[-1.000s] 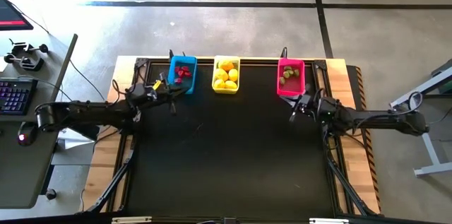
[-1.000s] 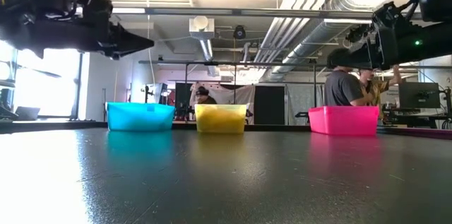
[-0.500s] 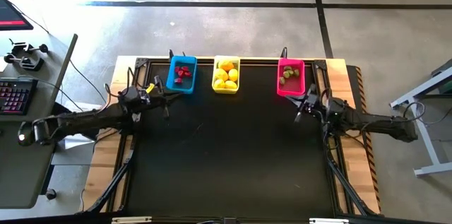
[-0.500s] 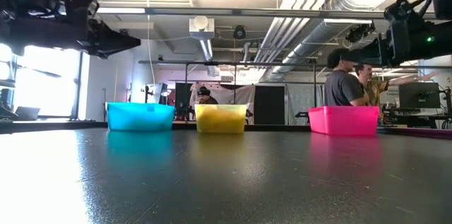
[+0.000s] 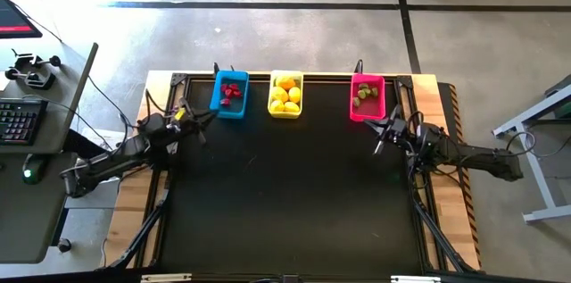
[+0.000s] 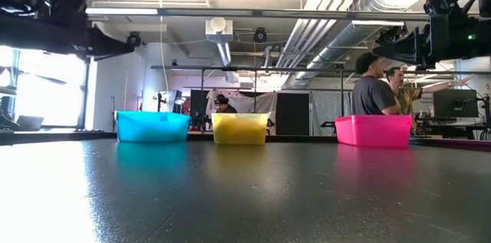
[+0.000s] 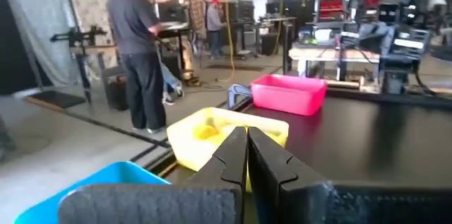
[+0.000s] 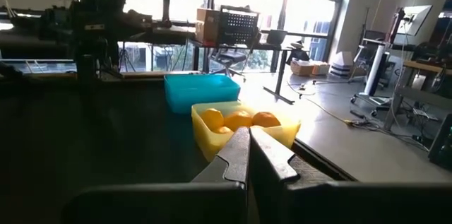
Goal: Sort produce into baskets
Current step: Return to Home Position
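Three baskets stand in a row at the table's far edge. The blue basket (image 5: 229, 94) holds red bits (image 5: 232, 92). The yellow basket (image 5: 285, 94) holds orange and yellow fruit (image 5: 286, 95). The pink basket (image 5: 367, 97) holds olive-green bits (image 5: 365, 94). My left gripper (image 5: 202, 122) is shut and empty, in the air near the table's left edge, on the near left of the blue basket. My right gripper (image 5: 378, 140) is shut and empty, in the air just on the near side of the pink basket. Both wrist views show the fingers closed together: left (image 7: 247, 146), right (image 8: 248, 146).
The black table top (image 5: 285, 194) is bare on the near side of the baskets. A desk with a keyboard (image 5: 18, 122) stands left of the table. People stand in the room beyond the far edge (image 6: 374, 93).
My left gripper has drawn back from beside the blue basket toward the table's left edge, still shut. My right gripper has drawn back a little toward the table's right edge, still shut. The baskets and produce have stayed put.
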`<state>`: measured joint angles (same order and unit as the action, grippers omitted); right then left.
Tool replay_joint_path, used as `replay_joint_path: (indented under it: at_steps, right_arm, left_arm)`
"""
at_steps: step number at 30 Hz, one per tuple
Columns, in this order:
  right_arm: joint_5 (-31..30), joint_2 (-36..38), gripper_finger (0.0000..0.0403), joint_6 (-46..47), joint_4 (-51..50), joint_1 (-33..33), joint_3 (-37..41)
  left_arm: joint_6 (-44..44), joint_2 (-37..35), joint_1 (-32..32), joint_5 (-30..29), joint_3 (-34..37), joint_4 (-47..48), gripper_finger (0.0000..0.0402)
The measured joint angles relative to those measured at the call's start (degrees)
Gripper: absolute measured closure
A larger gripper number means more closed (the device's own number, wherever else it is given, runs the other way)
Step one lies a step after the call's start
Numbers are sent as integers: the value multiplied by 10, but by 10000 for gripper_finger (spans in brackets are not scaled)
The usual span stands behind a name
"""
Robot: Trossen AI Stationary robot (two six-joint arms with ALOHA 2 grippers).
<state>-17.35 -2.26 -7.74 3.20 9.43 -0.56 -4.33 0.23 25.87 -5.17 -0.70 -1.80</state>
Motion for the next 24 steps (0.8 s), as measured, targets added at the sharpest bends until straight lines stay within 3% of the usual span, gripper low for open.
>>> replay_joint_path:
  at_steps: [8,24]
  right_arm:
    - [-1,0,403,4,0,0,0]
    - [-16,0,403,-48,2,0,0]
  left_arm:
    - [26,12,-1,48,0,14,401]
    - [52,49,-1,45,0,14,401]
